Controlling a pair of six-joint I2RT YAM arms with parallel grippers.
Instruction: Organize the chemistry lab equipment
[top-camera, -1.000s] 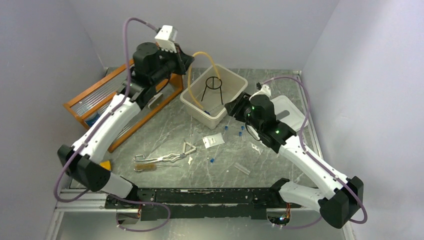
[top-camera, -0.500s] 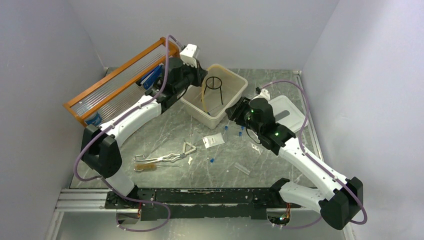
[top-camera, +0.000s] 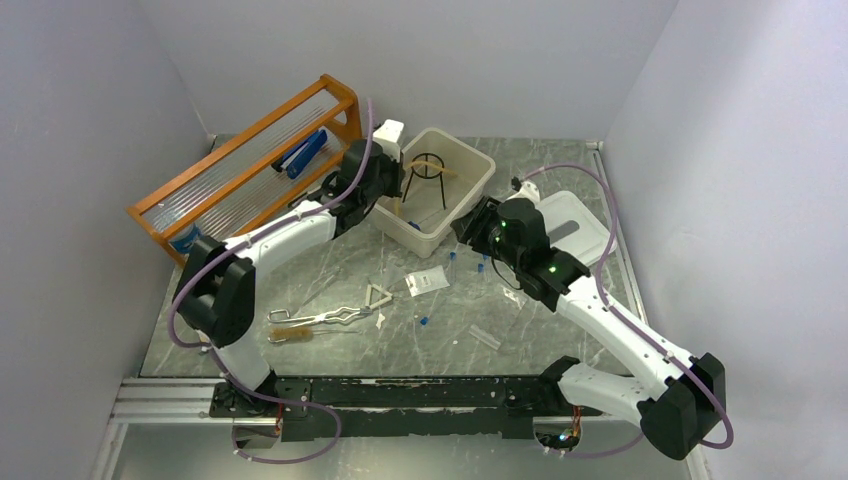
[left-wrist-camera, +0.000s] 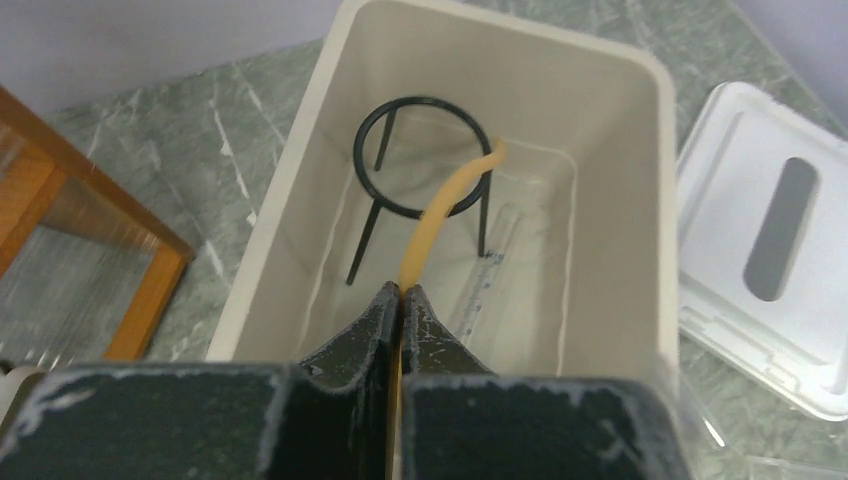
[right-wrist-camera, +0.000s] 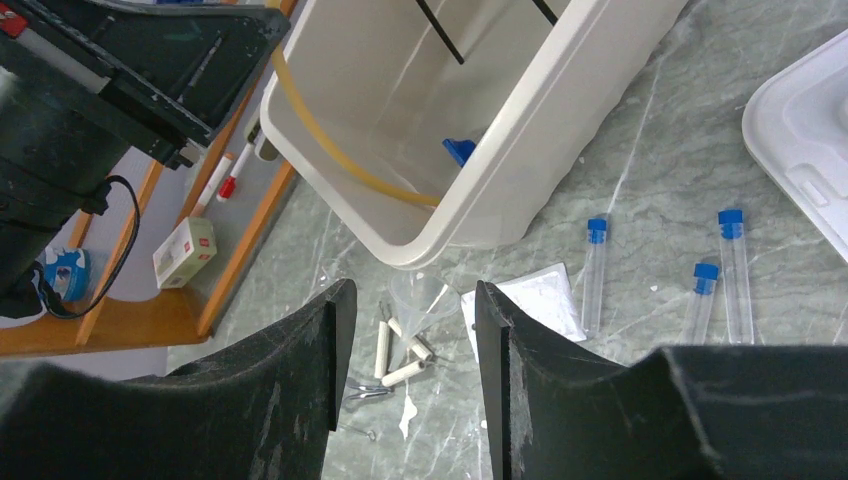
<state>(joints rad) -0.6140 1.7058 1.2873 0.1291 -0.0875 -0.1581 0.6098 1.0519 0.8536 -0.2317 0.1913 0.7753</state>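
Firmly, L hand (left-wrist-camera: 401, 292) pinches tubing (left-wrist-camera: 441, 213); R hand (right-wrist-camera: 408, 305) agape.

The tan tubing (left-wrist-camera: 440, 215) is clamped between the closed fingers of the left gripper (left-wrist-camera: 401, 292) and is curved upward across the ring of the black wire ring tripod (left-wrist-camera: 366, 244), which is stood upright inside the beige tub (left-wrist-camera: 615, 180), with the white lid (left-wrist-camera: 730, 150) laid on the table (left-wrist-camera: 240, 90) to its right.
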